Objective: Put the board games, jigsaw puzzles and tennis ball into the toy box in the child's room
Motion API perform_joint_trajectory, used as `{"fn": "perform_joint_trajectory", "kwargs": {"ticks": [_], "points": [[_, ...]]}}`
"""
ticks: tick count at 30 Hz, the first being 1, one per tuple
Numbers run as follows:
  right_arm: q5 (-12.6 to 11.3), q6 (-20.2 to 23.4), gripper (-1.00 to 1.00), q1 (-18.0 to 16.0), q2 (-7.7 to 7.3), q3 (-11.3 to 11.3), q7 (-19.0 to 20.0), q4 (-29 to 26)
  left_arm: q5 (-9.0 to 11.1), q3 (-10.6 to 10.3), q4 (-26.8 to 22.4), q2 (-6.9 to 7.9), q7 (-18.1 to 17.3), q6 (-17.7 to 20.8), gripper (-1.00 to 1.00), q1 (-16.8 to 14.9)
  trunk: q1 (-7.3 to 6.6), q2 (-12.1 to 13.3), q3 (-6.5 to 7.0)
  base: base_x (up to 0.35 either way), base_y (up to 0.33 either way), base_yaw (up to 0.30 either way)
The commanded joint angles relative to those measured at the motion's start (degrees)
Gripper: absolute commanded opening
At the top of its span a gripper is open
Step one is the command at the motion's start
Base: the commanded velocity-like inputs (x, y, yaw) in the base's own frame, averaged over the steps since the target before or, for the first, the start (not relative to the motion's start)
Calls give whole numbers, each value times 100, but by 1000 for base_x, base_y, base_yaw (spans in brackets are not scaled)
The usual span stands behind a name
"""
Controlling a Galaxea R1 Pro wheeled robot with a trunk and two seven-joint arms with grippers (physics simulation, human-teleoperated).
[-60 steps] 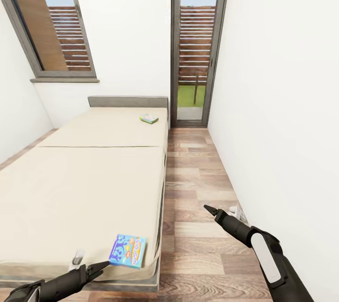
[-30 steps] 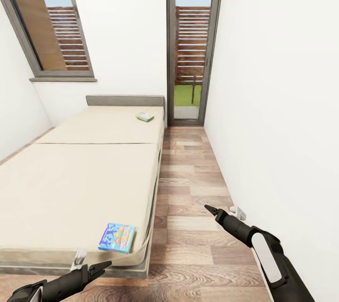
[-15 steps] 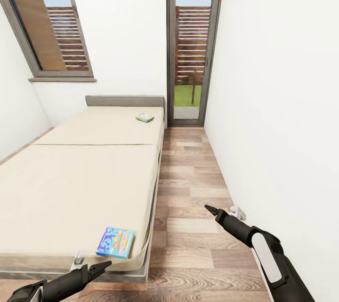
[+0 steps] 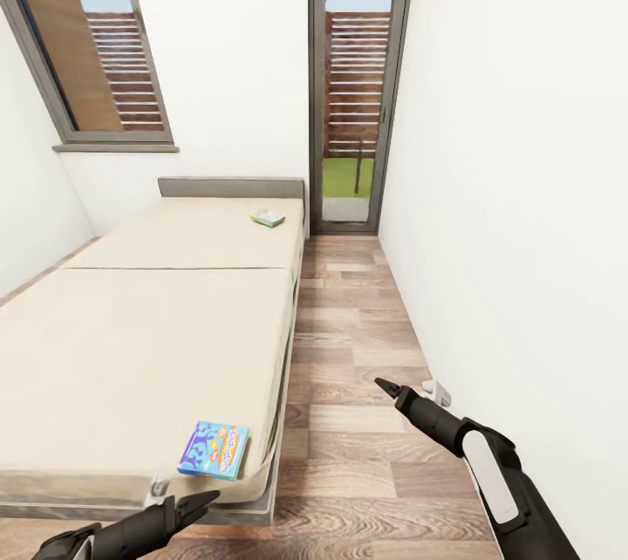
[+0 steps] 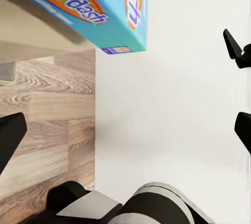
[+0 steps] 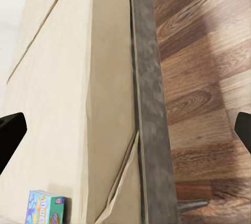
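Observation:
A blue board game (image 4: 214, 449) lies flat at the near right corner of the cream bed (image 4: 148, 342). It also shows in the left wrist view (image 5: 99, 4) and the right wrist view (image 6: 45, 206). A second, pale green board game (image 4: 268, 217) rests far off by the grey headboard. My left gripper (image 4: 180, 496) hovers open just before the bed's near edge, a little short of the blue box. My right gripper (image 4: 407, 387) is open over the wooden floor, to the right of the bed. The table, toy box, jigsaw puzzles and tennis ball are out of view.
A strip of wooden floor (image 4: 349, 342) runs between the bed and the white wall (image 4: 523, 194) on the right, up to a glass door (image 4: 353, 106). A window (image 4: 96, 45) is above the bed on the left. The dark bed frame (image 6: 149, 130) edges the mattress.
The view shifted earlier as the robot moved, so the bed sits further left and the blue box further up. Lately my left gripper has edged right, towards the blue box; the right barely moved.

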Motion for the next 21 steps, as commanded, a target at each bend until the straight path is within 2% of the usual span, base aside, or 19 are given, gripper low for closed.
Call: {"fn": "perform_joint_trajectory", "kwargs": {"ticks": [1,6,10,17,21], "points": [[-8,30,100,-3,-7,-8,23,-3,45,40,14,-33,-43,56,100,-3,-1,-2,-5,0,0,0],[-9,25,100,-1,-29,-7,55,-9,206,166,35,-133,-117,43,100,2,-1,-2,-5,0,0,0],[-9,23,100,-2,-36,-10,72,-11,336,199,40,-153,-139,43,100,3,-1,-2,-5,-40,0,0],[-9,23,100,-2,-35,-8,81,-12,561,217,42,-162,-126,44,100,5,-1,-2,-5,-224,0,0],[-9,25,100,-2,-32,-5,82,-13,580,220,43,-163,-124,44,100,6,-1,-2,-5,-126,0,0]]}}
